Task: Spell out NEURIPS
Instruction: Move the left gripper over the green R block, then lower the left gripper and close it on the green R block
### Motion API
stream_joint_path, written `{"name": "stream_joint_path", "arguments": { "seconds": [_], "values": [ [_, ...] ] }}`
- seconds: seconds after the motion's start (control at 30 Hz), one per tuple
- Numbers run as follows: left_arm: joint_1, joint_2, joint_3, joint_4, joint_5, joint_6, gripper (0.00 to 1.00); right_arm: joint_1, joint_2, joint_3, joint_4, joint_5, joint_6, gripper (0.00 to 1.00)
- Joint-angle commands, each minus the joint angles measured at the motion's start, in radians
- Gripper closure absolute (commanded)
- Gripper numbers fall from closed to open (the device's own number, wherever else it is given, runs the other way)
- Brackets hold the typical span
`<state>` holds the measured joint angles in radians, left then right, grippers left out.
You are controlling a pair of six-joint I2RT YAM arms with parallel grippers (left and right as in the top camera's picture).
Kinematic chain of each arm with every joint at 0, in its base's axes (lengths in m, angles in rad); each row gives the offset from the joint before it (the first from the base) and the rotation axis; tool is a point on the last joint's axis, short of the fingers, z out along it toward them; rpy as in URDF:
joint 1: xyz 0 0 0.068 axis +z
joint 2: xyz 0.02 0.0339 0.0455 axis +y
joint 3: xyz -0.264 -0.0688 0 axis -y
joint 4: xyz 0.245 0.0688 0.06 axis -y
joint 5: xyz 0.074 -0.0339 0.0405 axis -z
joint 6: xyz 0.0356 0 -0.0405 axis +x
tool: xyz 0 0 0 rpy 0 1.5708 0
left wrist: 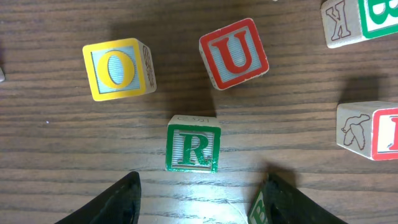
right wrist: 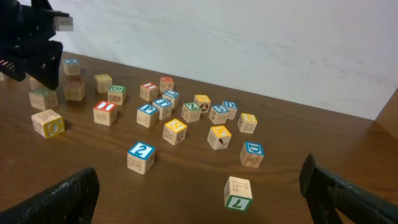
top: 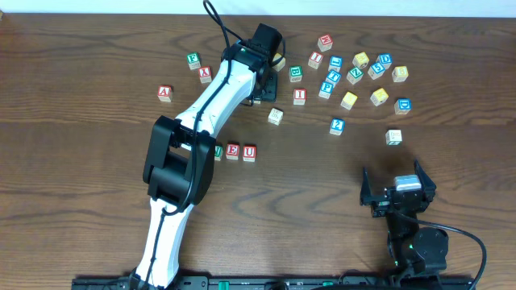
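In the left wrist view the green R cube (left wrist: 193, 143) lies flat on the table just beyond my left gripper (left wrist: 202, 200). That gripper is open, with only bare wood between its fingers. A green-lettered cube (left wrist: 260, 213) lies on the table below its right finger. A red U cube (left wrist: 234, 53) and a yellow O cube (left wrist: 118, 68) lie farther out, and the red I cube (left wrist: 373, 130) lies to the right. From overhead, a red E (top: 233, 151) and a red U (top: 249, 152) stand in a row beside a cube half hidden under the arm. My right gripper (top: 397, 180) is open over bare table.
Several loose letter cubes (top: 355, 76) are scattered at the back right, and a few more sit at the back left around a red A (top: 164, 93). A green 7 cube (right wrist: 238, 193) lies closest to the right gripper. The left arm (top: 201, 121) stretches diagonally across the middle.
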<state>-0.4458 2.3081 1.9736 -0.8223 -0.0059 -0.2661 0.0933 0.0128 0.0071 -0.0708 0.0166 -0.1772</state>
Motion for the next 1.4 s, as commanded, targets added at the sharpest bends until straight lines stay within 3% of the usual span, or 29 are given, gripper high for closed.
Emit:
{"name": "stream_joint_path", "arguments": {
  "seconds": [0.0,1.17,1.37],
  "values": [
    [0.004,0.005,0.022,0.002,-0.013,0.011,0.38,-0.009,-0.005,-0.002,-0.004,-0.001,-0.007,0.01],
    [0.015,0.075,0.022,0.048,-0.058,0.026,0.39,-0.009,-0.004,-0.002,-0.004,-0.001,-0.007,0.01],
    [0.015,0.075,0.022,0.054,-0.058,0.026,0.47,-0.009,-0.004,-0.002,-0.004,-0.001,-0.007,0.01]
  ]
}}
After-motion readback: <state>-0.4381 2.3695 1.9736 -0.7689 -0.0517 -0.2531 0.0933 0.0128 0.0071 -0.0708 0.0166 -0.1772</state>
